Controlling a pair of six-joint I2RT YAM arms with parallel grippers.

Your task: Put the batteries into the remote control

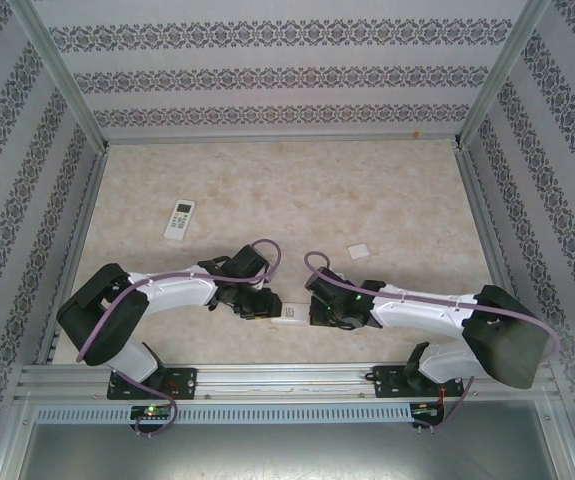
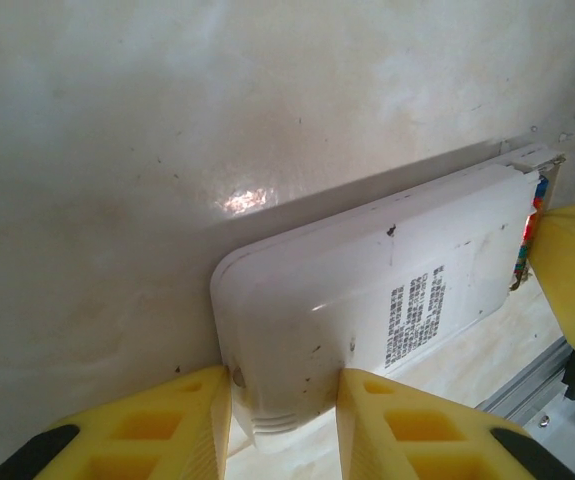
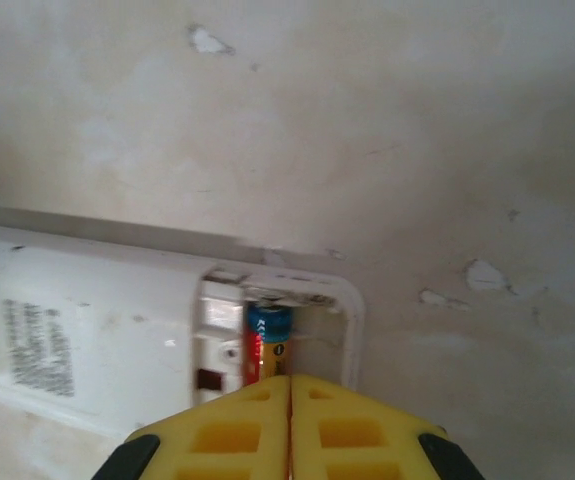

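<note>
- Far left on the mottled beige table (image 1: 367, 190), a second remote (image 1: 179, 219), small, white and button side up, lies well apart from the arms.
- The left gripper (image 2: 285, 385) clamps its yellow plastic fingers (image 2: 192, 410), moulded with hollow pockets, on either side of the rounded end of the white remote (image 2: 367, 300). This wrist view shows the remote's smooth back with a block of grey print.
- In the overhead view that remote lies flat between the two grippers, near the table's front edge.
- The right wrist view adds the open compartment (image 3: 312, 330) at the remote's other end. A battery (image 3: 265, 340), blue, red and gold, lies in it.
- The right gripper (image 3: 289, 385) has its yellow fingers pressed flat together, tips just beside the battery.
- Further right, a small white square piece (image 1: 359, 251) lies alone on the table.
</note>
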